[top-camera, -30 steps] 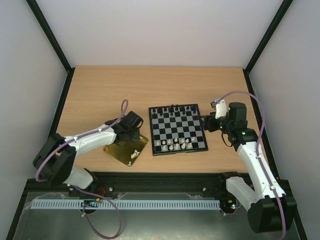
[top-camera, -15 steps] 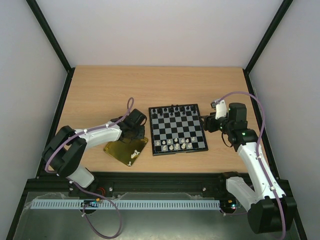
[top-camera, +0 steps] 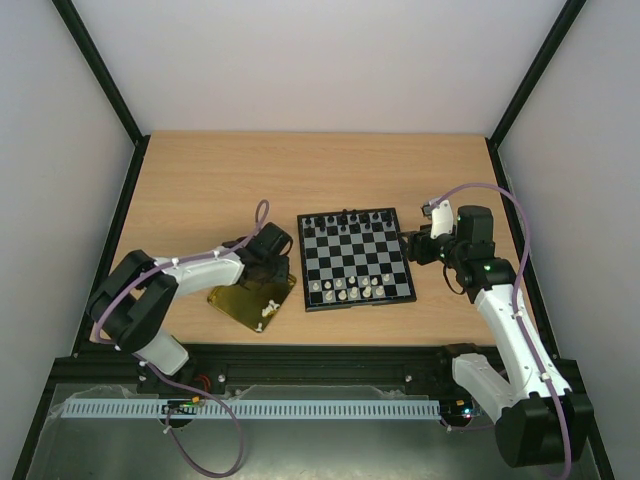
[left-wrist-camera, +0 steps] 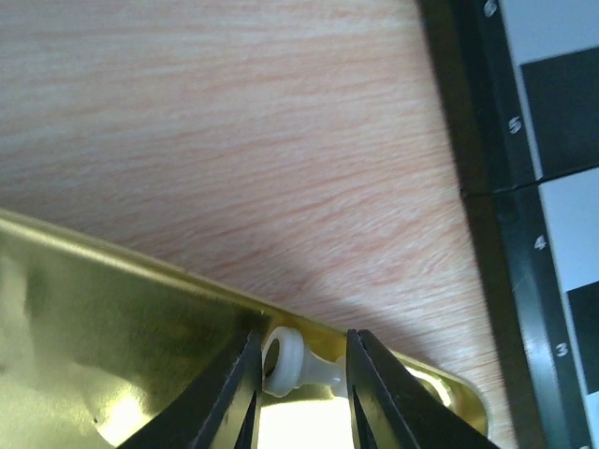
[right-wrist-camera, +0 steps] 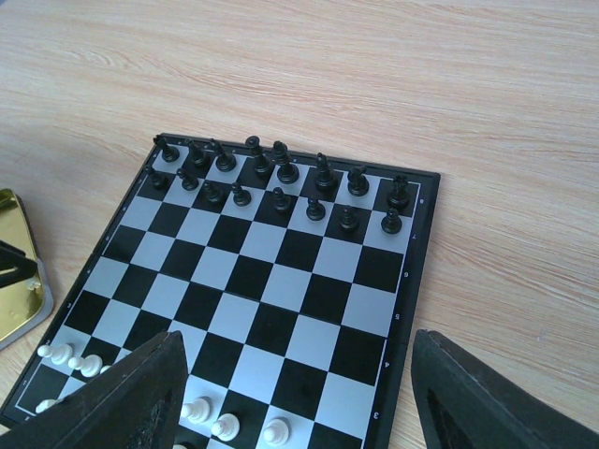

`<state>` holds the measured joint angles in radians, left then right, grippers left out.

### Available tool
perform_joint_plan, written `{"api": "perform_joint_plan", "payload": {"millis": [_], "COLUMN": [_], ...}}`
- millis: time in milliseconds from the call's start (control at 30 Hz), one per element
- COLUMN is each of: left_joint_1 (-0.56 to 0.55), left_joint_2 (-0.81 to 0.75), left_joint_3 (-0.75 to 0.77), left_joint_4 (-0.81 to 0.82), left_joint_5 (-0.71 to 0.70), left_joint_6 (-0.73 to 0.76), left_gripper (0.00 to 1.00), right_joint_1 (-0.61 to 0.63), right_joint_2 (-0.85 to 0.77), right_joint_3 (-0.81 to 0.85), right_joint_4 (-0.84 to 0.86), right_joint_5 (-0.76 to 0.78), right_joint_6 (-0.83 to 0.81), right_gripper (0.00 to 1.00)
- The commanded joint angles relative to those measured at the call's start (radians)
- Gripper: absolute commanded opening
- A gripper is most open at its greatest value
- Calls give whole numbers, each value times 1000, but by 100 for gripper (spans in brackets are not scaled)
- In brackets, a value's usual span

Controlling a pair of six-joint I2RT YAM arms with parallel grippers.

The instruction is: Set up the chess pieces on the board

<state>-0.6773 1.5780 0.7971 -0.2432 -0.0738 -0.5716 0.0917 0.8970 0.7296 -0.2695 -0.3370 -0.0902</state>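
The left tool (left-wrist-camera: 301, 348) is pinched on a white piece (left-wrist-camera: 298, 367) lying sideways at the gold tray (left-wrist-camera: 112, 309) edge, near the board (right-wrist-camera: 323, 297); the right tool (right-wrist-camera: 295, 383) hangs wide open and empty at the board's right side; other white pieces (top-camera: 347, 289) stand on its near rows.

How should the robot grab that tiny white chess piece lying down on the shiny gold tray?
Probably from straight above, one finger at each end: the white chess piece lies on its side by the gold tray edge, flat round base one way, thin neck the other. The left gripper brackets it so.
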Motion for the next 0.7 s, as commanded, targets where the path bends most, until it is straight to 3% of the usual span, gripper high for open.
{"api": "perform_joint_plan", "payload": {"millis": [0,667], "left_joint_1": [7,-10], "left_joint_2": [-22,-43], "left_joint_3": [-34,-81], "left_joint_4": [13,-8], "left_joint_5": [11,61], "left_joint_6": [7,1], "left_gripper": [26,17], "right_joint_1": [-4,-4], "right_joint_2": [-10,-7], "right_joint_3": [-13,-16], "right_joint_4": [-12,-13], "right_joint_5": [-19,-28], "right_joint_6": [-10,-10], "right_gripper": [67,68]}}
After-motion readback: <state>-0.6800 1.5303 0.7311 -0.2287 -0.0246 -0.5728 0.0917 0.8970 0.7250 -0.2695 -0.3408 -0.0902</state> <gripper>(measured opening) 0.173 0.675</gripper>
